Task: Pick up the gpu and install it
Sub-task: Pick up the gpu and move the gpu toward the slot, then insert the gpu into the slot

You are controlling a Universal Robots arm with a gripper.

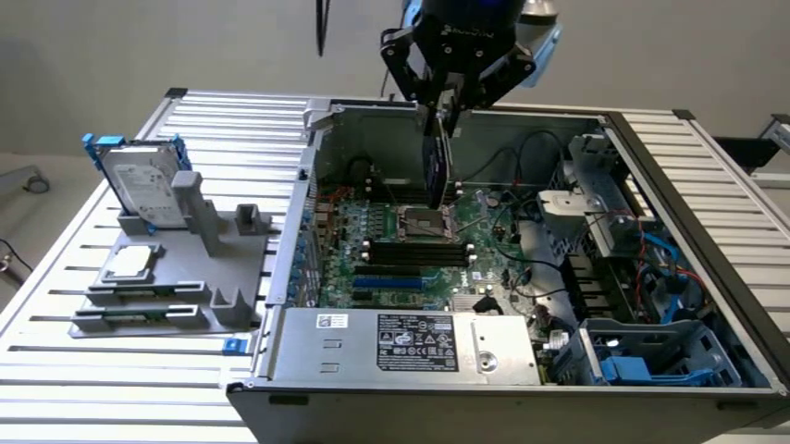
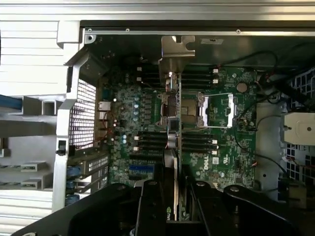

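at the exterior view's left, a grey plastic parts stand (image 1: 179, 287) sat on the ribbed aluminium desk (image 1: 74, 379). a silver hard drive with blue side rails (image 1: 139, 180) stood upright at the stand's far end, and a small square silver processor chip (image 1: 132, 264) lay flat on it, nearer the camera. in the middle stood an open dark metal computer case (image 1: 494, 416) with a green motherboard (image 1: 395, 245) on its floor. the black tool (image 1: 441, 116) hung over the case, its two fingers closed partway on the gpu (image 1: 435, 162), a thin green card with a black cover and a silver metal end bracket. the gpu hung edge-down above the motherboard, near the square processor socket (image 1: 424, 222); whether it touched the board could not be told. in the wrist view the tool (image 2: 176, 211) clamped the gpu (image 2: 175, 56) edge-on. toward the exterior view's right, a blue plastic drive bay (image 1: 635, 370) sat in the case's near corner.
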